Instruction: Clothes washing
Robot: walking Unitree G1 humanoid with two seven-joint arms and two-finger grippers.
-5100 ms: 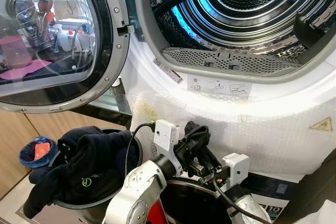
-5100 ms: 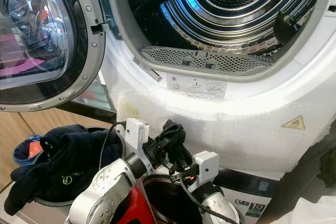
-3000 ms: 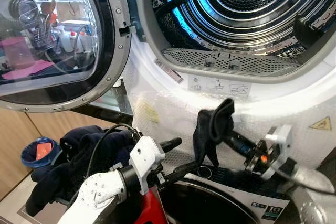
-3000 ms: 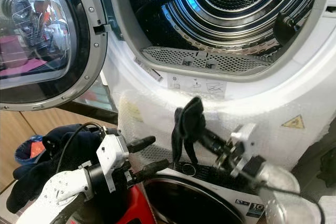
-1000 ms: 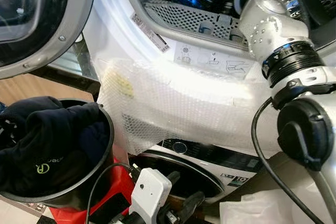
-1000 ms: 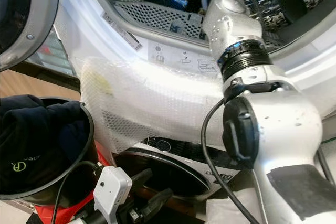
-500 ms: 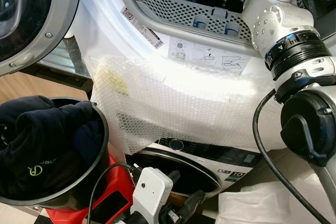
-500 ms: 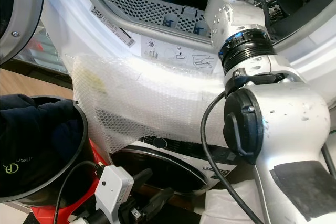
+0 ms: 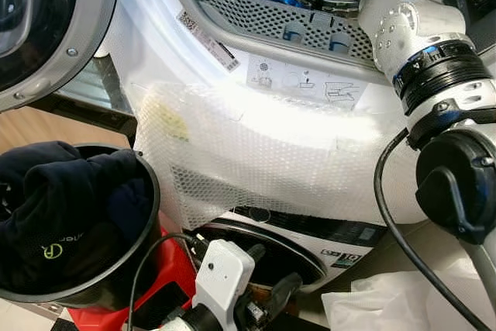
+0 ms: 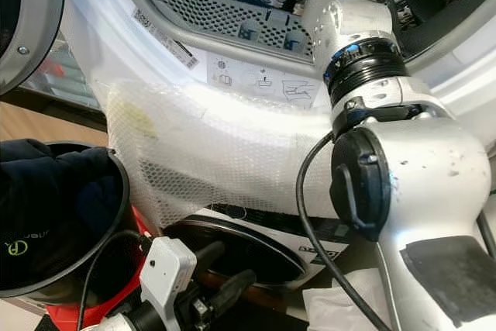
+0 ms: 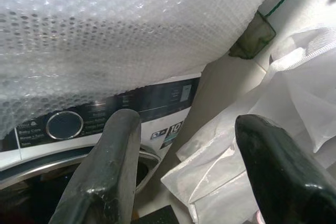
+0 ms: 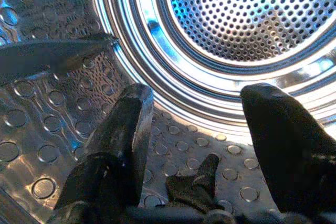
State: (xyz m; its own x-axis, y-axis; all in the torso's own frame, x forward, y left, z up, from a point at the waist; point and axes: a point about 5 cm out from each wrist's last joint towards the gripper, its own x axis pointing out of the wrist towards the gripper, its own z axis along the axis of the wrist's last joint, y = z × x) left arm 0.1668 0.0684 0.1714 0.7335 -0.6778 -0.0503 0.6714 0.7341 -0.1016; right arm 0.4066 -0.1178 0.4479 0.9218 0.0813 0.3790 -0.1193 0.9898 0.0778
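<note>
My right arm [image 9: 422,52] reaches up into the open drum [image 12: 247,19] of the upper machine. Inside it my right gripper [image 12: 197,129] is open, and a small dark piece of clothing [image 12: 197,184] lies loose on the drum's dimpled wall between the fingers. A black bucket [image 9: 149,226] at the lower left holds a heap of dark clothes [image 9: 58,207]. My left gripper [image 9: 270,270] hangs open and empty low down, in front of the lower machine's control panel [image 11: 126,111].
Bubble wrap [image 9: 263,153] covers the upper machine's front below the lint filter [image 9: 287,17]. Its round door [image 9: 54,29] stands open at the left. A white plastic bag [image 9: 403,308] lies on the floor at the right. Something red [image 9: 167,269] sits under the bucket.
Over the last seconds my right gripper carried a dark garment from beside the bucket up into the drum and let go. My left gripper dropped low. The view has tilted downward.
</note>
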